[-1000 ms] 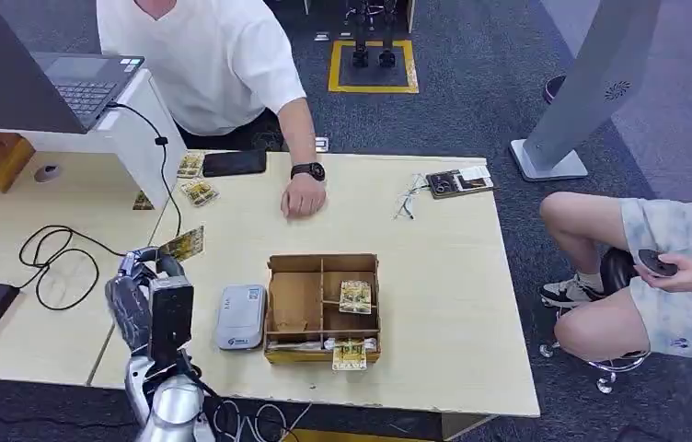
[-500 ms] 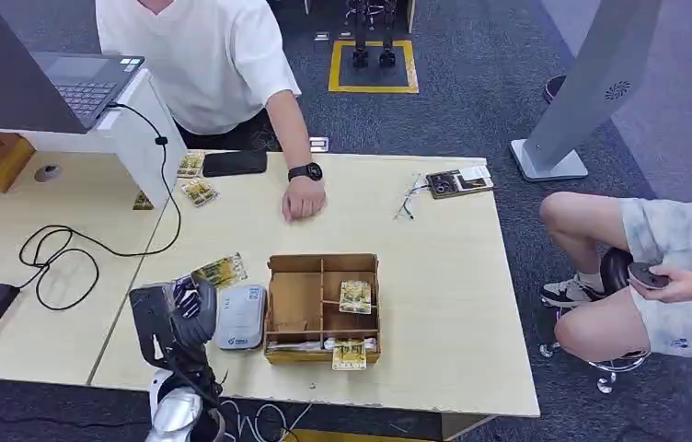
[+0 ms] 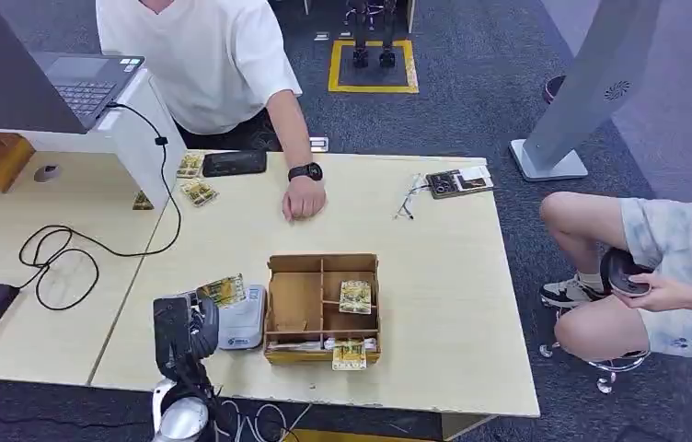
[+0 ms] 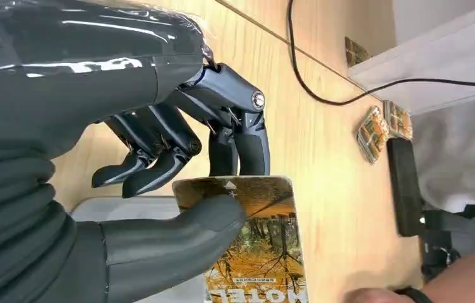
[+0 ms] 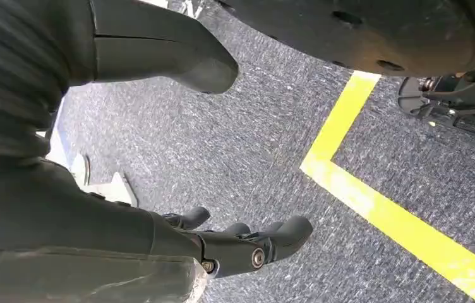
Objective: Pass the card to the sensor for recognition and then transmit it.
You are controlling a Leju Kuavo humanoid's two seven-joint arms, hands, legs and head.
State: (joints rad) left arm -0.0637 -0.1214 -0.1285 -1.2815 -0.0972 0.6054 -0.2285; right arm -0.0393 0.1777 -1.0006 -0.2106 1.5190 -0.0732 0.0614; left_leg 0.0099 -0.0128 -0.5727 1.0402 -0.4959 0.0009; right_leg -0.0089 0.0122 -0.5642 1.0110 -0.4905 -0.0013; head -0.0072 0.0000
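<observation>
The card [image 3: 223,291] is pinched in the left hand [image 3: 197,322], thumb on its printed face and fingers [image 4: 241,136] behind it, and it sits over the top edge of the grey sensor [image 3: 242,320] on the counter [image 3: 434,304]. A second ago that hand held the card well to the left, above the seam between the two counters; half a second ago it had swung in beside the sensor; now the card overlaps the device itself. In the wrist view the card's lower half lies across the pale casing. Whether card and sensor touch I cannot tell.

By my reading this is the recognition step: the card has arrived at the reader, and handing it on is not yet begun.

Just right of the sensor stands the wooden box [image 3: 324,308] with more cards in its compartments. Across the counter a person in a white shirt rests a hand [image 3: 304,197] on the surface, a likely receiver.

The right hand [image 5: 241,243] hangs over grey carpet with a yellow line, fingers loosely spread and holding nothing.
</observation>
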